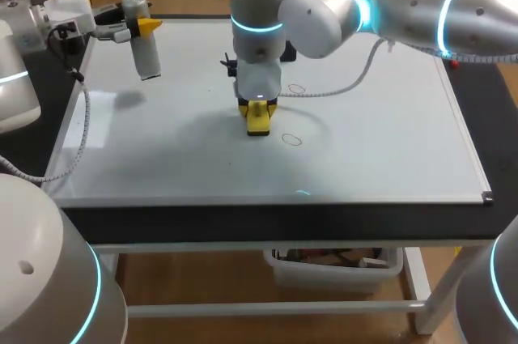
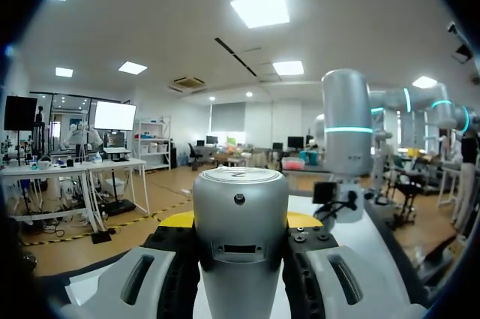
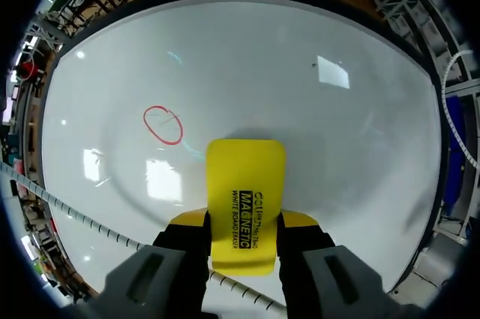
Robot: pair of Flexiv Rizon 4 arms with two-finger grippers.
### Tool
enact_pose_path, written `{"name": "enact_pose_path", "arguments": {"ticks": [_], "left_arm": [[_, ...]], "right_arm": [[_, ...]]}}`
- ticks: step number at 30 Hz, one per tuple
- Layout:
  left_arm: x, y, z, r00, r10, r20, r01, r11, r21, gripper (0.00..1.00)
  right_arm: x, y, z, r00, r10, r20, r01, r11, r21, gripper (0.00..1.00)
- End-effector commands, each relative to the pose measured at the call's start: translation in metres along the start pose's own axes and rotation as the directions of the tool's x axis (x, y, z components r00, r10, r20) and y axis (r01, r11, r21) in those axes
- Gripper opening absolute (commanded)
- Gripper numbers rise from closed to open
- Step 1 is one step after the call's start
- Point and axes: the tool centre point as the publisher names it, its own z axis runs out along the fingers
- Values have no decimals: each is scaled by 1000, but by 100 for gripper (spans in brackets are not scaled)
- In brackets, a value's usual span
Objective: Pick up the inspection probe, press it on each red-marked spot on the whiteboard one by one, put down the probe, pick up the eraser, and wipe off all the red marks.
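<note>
The whiteboard (image 1: 388, 142) covers the table. Two red rings are drawn on it: one (image 1: 291, 139) just right of the eraser, also seen ahead and to the side of the eraser in the right wrist view (image 3: 163, 124), and one (image 1: 297, 88) farther back. My right gripper (image 1: 259, 108) points straight down at the board's middle, shut on the yellow eraser (image 1: 258, 120) (image 3: 244, 199), whose end is at the board surface. My left gripper (image 1: 148, 27) hovers over the far left corner, shut on the silver cylindrical probe (image 1: 146, 57) (image 2: 240, 244), which hangs above the board.
A grey cable (image 1: 340, 89) from my right arm loops over the board behind the eraser. Another cable (image 1: 81, 133) runs along the board's left edge. The board's light frame (image 1: 275, 208) marks the front edge.
</note>
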Motion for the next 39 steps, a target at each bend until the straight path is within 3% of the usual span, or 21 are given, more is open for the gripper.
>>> {"name": "enact_pose_path", "arguments": {"ticks": [1, 20, 27, 33, 39], "left_arm": [[1, 0, 0, 1000, 3, 4, -3, 1000, 3, 0], [1, 0, 0, 1000, 3, 4, -3, 1000, 3, 0], [1, 0, 0, 1000, 3, 4, -3, 1000, 3, 0], [1, 0, 0, 1000, 3, 4, -3, 1000, 3, 0], [1, 0, 0, 1000, 3, 4, -3, 1000, 3, 0]], "right_arm": [[8, -3, 4, 1000, 13, -6, -13, 1000, -2, 0], [38, -9, 6, 996, 82, -33, -82, 997, 0, 0], [46, -16, -9, 994, 105, -14, -104, 994, 24, 0], [70, -31, -35, 993, 117, 8, -117, 992, 40, 0], [107, -42, -46, 980, 198, 6, -198, 978, 63, 0]]}}
